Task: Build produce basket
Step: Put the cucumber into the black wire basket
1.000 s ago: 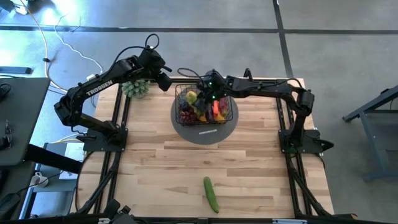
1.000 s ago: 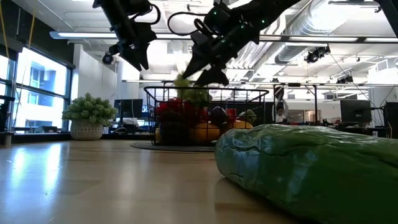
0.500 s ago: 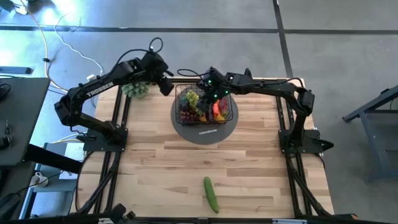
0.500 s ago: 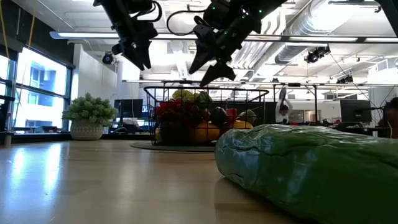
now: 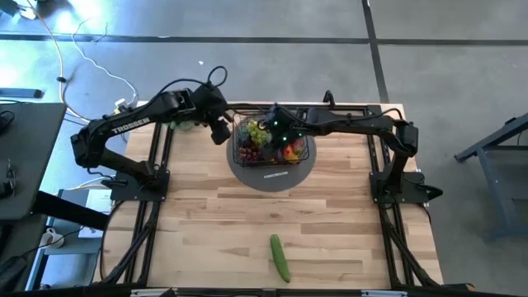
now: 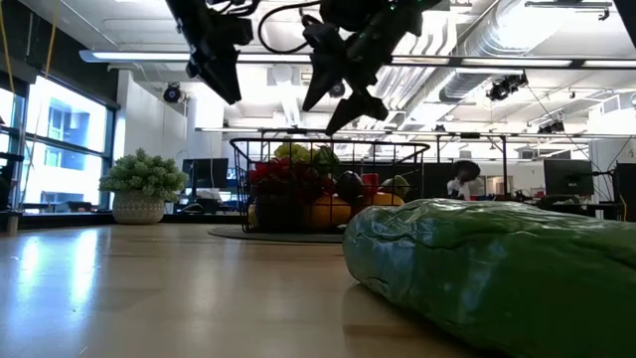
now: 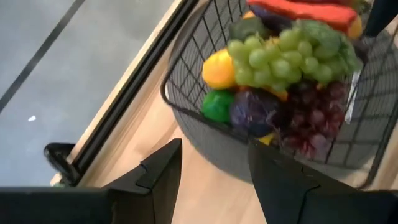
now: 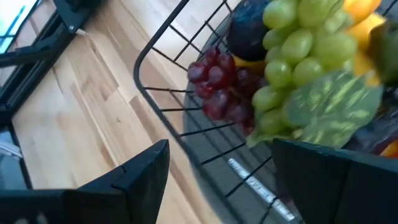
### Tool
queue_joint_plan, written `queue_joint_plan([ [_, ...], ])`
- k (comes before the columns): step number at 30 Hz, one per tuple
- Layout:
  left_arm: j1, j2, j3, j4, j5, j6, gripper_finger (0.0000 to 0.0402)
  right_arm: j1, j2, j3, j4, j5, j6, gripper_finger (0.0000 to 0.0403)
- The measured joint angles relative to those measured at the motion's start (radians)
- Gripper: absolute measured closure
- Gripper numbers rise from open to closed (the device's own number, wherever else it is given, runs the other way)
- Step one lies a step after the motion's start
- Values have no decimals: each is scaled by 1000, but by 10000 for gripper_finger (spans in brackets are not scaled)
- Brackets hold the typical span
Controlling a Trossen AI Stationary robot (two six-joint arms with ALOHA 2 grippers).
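Note:
The black wire basket (image 5: 271,142) stands on a grey round disc (image 5: 272,175) at the table's far middle. It is heaped with produce: green grapes (image 7: 286,53) on top, purple grapes (image 8: 217,87), a lemon (image 7: 217,68), a red chilli (image 7: 308,11). A cucumber (image 5: 280,257) lies on the table near the front edge. My left gripper (image 5: 221,130) hangs open just left of the basket, above the table. My right gripper (image 6: 343,94) hangs open above the basket, fingers slanting down, with nothing between them.
A pale green leafy bunch in a white pot (image 6: 142,187) stands at the far left corner, behind my left arm. The cucumber (image 6: 497,273) fills the low view's near right. Bare wooden table (image 5: 214,223) stretches between the disc and the front edge.
My right gripper has shifted level above the basket and rolled, staying open. The green grapes it hovered over have settled onto the pile. My left gripper has swung toward the table's near edge, coming alongside the basket's left side, its fingers unchanged.

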Motion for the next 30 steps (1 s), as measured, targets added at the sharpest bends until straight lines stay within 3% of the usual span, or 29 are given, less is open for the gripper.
queue_joint_plan([
  [16, -122, -209, 0, -181, -40, -39, 229, 267, 0, 0, 3, 96, 463, 139],
  [30, -198, -238, -5, -265, -12, -129, 229, 542, 22, -3, -10, 202, 836, 139],
])
